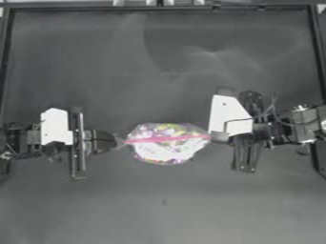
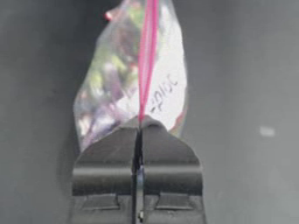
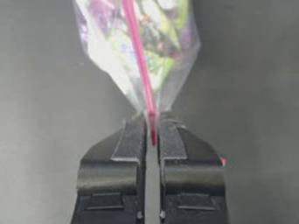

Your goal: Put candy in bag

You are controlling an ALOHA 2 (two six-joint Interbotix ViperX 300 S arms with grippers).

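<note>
My left gripper [image 1: 117, 141] is clamped on one end of the zip bag's [image 1: 167, 143] pink seal strip [image 1: 167, 138]; my right gripper [image 1: 215, 137] pinches the opposite end. The bag hangs stretched between them over mid-table [image 1: 163, 66], colourful sweets inside.

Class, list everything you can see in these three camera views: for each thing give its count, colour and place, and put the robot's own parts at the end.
bag: one, clear plastic with a pink-red seal strip and colourful sweets showing through, mid-table, held by its two ends.
table: one, dark grey, under everything.
loose candy: none can be picked out apart from the sweets inside the bag.
left gripper: one, dark, reaching in from the left, jaws shut on the bag's left end.
right gripper: one, dark, reaching in from the right, jaws shut on the seal strip at the bag's right end.
</note>
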